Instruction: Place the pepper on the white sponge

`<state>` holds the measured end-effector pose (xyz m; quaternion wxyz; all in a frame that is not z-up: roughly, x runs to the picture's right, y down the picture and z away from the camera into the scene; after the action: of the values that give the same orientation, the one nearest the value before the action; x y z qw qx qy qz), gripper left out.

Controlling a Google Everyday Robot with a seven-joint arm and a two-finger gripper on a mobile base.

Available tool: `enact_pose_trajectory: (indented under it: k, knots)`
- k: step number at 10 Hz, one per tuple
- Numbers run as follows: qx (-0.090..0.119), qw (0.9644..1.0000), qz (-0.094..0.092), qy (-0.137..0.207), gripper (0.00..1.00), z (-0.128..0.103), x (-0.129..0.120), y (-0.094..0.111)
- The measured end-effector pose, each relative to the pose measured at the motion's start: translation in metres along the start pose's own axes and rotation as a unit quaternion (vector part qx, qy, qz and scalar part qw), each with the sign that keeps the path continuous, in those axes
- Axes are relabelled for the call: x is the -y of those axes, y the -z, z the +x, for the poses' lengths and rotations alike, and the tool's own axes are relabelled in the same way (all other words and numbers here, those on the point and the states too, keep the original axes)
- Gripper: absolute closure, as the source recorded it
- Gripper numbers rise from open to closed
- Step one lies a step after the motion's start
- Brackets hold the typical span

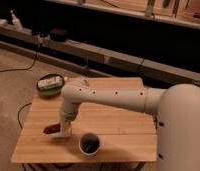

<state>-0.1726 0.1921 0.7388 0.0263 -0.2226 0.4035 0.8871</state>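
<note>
— Pepper [50, 129]: where is it listed?

— Dark red, glossy, held up above the front-left part of the wooden table [118, 120], left of the cup [89, 144]. Only its left end shows; my arm covers the rest. It shows at the left edge of the white sponge [63, 133], overlapping it in view.

— And your gripper [63, 129]?

— Raised above the table, just left of the cup, right at the pepper. My fingers are closed on the pepper, though my wrist hides the contact.

— Other items on the table?

— One cup, dark inside, upright, near the front edge. One green bowl [49, 85] at the back-left corner, well apart from the cup, holding a whitish oblong object [49, 80].

— Beyond the table?

— A cable [24, 67] across the floor, behind the bowl.
</note>
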Motion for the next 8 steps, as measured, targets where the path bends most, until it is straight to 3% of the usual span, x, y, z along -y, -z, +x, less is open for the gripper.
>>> enact_pose_trajectory:
  k: [4,8]
  knots:
    - [-0.002,0.9999,-0.010,-0.008,0.97,-0.0039,-0.0016,0.0059]
    - [0.003,1.0000,0.004,-0.006,0.97,-0.0027,0.0028,-0.0007]
